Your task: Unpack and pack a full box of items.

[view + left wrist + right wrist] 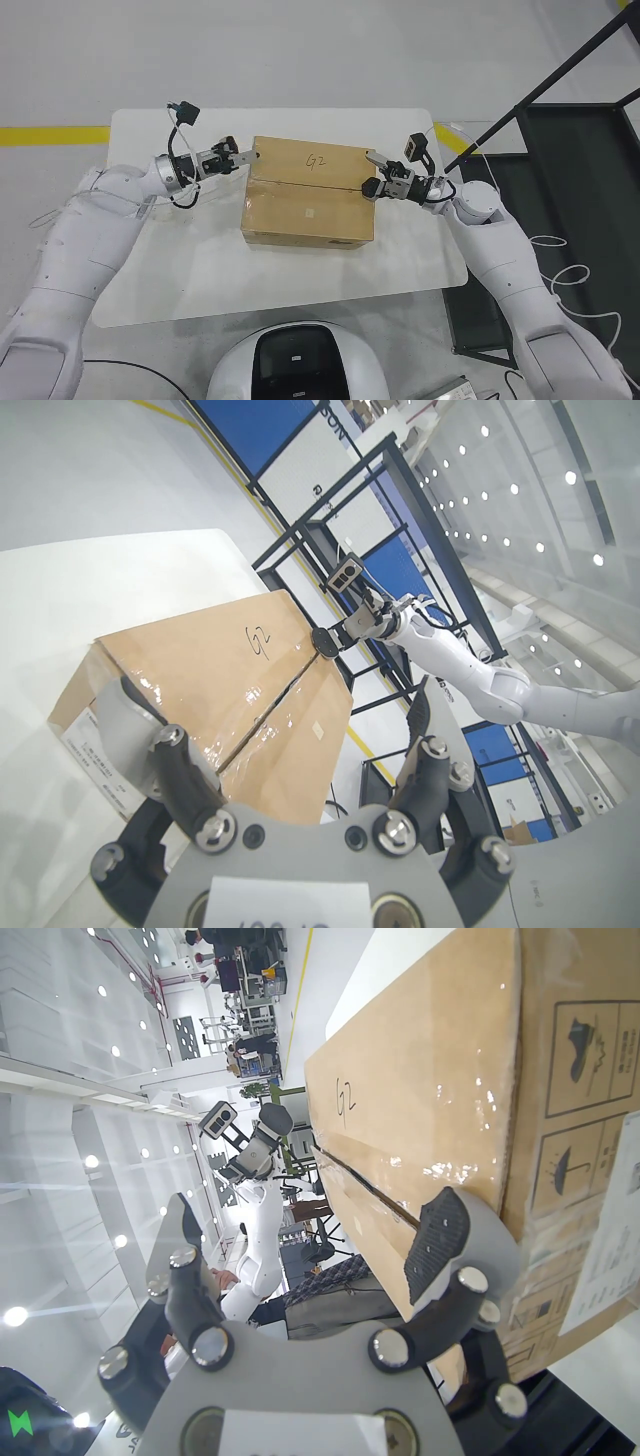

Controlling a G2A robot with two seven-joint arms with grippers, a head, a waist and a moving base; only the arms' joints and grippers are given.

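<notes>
A brown box (308,205) is sitting in the middle of our white tabletop (180,270). Its flaps are lying shut, with shiny clear tape (250,700) running along the crack between them. We are holding our left jaws at the left end of the box. They are spread wide and gripping nothing, and one finger (125,710) is sitting just beside the top corner. We are holding our right jaws at the right end, by the crack, also spread wide and gripping nothing. A pen mark (316,160) is showing on the far flap. Past the tabletop, a black rack (570,150) is standing on our right.
</notes>
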